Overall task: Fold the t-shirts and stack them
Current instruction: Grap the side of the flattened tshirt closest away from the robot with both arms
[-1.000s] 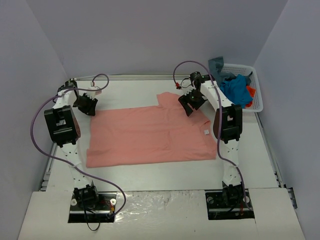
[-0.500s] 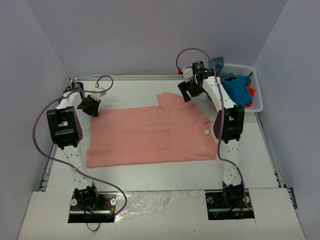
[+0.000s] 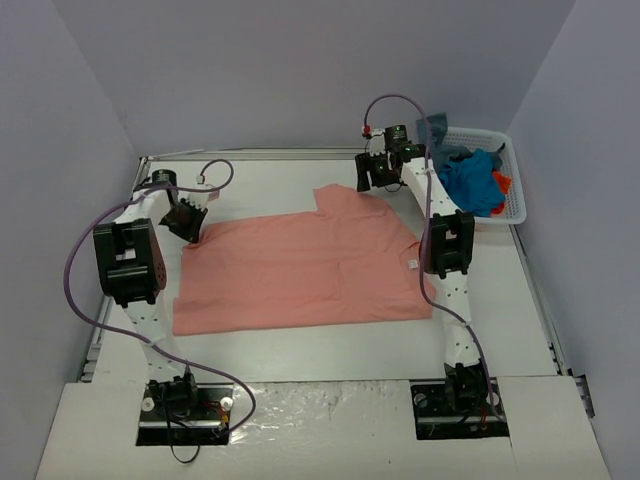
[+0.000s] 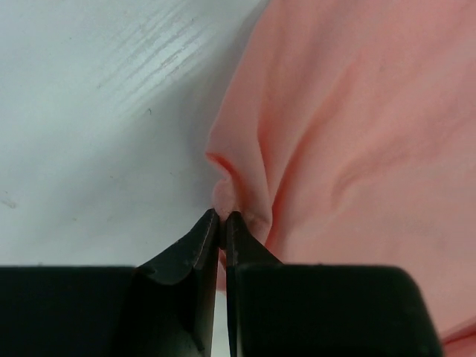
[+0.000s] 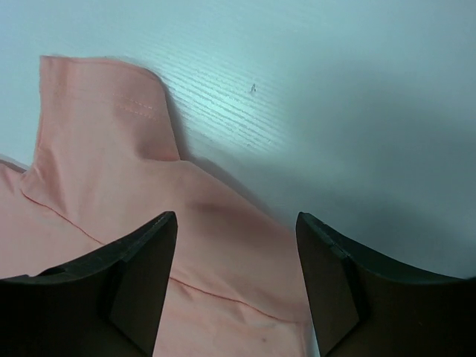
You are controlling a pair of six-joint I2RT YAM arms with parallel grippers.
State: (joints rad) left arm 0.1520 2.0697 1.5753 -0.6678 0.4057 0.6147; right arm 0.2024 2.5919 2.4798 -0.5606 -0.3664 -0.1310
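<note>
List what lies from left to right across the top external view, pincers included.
left pincer, shut on the shirt's far-left corner → salmon-pink t-shirt → right pincer, open → bright blue t-shirt → orange-red t-shirt → right rim of the white basket

white lattice basket (image 3: 513, 180) | far right corner | on white table (image 3: 300, 345)

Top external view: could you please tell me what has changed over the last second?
The left hand slid right to the far-left corner of the salmon-pink t-shirt and is now shut on a pinch of cloth. The right hand, open, moved away from the bases, from over the shirt to its far sleeve. The shirt lies flat as before, and the basket has not moved.
</note>
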